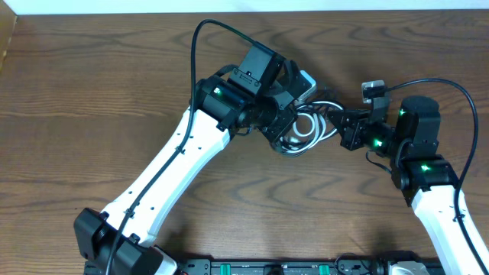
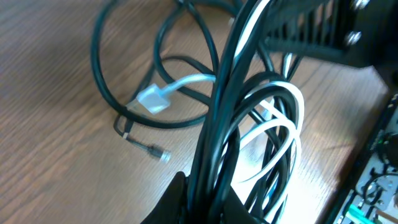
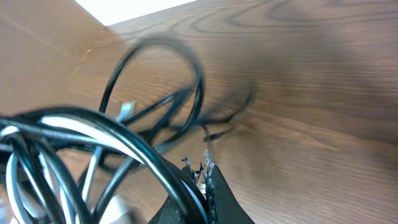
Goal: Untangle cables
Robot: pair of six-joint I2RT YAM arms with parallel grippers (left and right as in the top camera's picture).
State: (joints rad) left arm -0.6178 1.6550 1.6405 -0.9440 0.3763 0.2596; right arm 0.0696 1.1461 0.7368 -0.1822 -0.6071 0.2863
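A tangle of black and white cables (image 1: 306,128) hangs between my two grippers above the wooden table. My left gripper (image 1: 284,114) is shut on a bundle of black and white strands (image 2: 239,124), which run up from between its fingers (image 2: 205,196). My right gripper (image 1: 344,126) is shut on black and white strands (image 3: 124,140) at its fingertips (image 3: 202,180). Loose black loops (image 2: 124,93) with a white plug (image 2: 152,99) and a small connector (image 2: 158,154) lie on the table below.
A white wrist camera (image 1: 306,79) sits behind the left gripper. A cardboard box edge (image 1: 8,38) is at the far left. The wall and box flap show in the right wrist view (image 3: 50,37).
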